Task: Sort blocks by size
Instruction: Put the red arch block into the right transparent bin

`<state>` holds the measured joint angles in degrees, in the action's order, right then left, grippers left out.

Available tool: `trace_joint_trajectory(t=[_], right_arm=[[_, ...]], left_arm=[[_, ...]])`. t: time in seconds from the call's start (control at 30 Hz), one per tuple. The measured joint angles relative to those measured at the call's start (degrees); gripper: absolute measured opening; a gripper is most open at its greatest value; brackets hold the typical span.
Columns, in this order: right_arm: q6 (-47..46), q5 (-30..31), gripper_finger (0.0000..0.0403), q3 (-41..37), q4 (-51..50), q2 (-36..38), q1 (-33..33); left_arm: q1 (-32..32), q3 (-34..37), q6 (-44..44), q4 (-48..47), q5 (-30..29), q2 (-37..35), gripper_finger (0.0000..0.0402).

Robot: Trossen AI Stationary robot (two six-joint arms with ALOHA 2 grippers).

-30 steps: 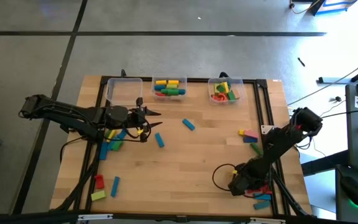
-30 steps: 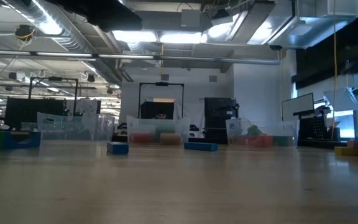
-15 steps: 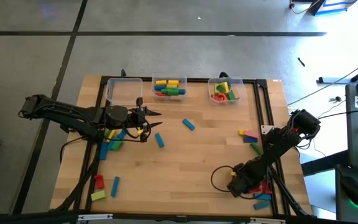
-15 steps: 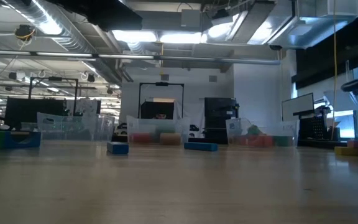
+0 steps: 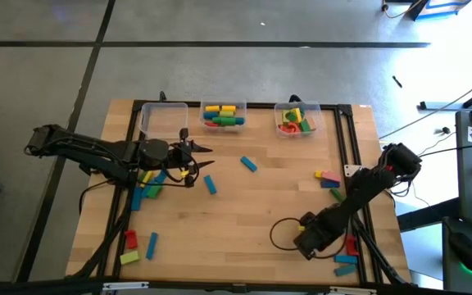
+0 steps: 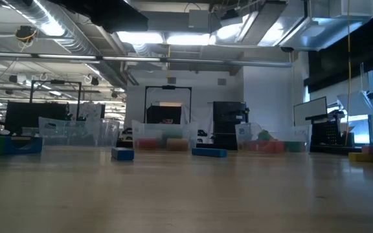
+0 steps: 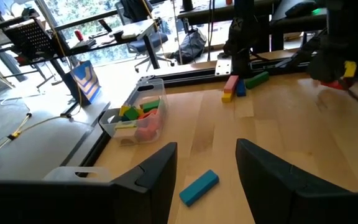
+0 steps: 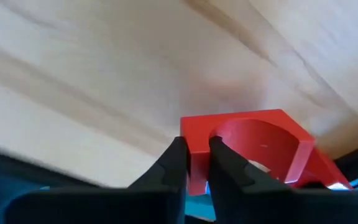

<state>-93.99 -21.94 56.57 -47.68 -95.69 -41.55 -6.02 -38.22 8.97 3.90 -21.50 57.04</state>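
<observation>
Table [image 5: 252, 209] wooden, three clear bins [image 5: 224, 115] along far edge. Left gripper [image 7: 205, 163]: fingers apart, empty, blue block [image 7: 198, 187] lying on wood between fingertips. Right gripper [image 8: 196, 163]: fingers pinched on wall of red arch block [image 8: 253, 149], just above wood.

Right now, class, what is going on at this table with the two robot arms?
The robot is sorting toy blocks into clear bins. The right gripper, low at the table's near right corner, has closed on a red block. The left gripper hangs open over the left side, above a blue block. Two bins at the far edge already hold blocks; the left bin looks empty.
</observation>
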Motion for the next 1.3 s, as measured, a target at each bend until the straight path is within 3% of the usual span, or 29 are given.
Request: trace_joint_trajectory(t=[0.2,0.4,0.83,1.03,1.3], right_arm=[[13.78,8.48,0.0037,8.51,-9.80,0.60,5.55],[26.64,21.19,0.0045,15.34,-20.03,0.90,12.85],[47.93,39.02,0.0043,15.99,-24.52,10.67,30.68],[57.96,44.07,0.0043,15.99,-24.25,12.64,42.04],[73.59,42.71,0.0044,13.77,-17.85,12.60,60.00]], left_arm=[[0.00,0.00,0.00,-0.29,0.00,0.00,0.0159],[0.00,0.00,-0.02,-0.34,0.00,0.00,0.0159],[0.00,0.00,-0.02,-0.29,0.00,0.00,0.0159],[0.00,0.00,-0.02,-0.29,0.00,0.00,0.0159],[0.00,0.00,-0.02,-0.29,0.01,0.00,0.0159]])
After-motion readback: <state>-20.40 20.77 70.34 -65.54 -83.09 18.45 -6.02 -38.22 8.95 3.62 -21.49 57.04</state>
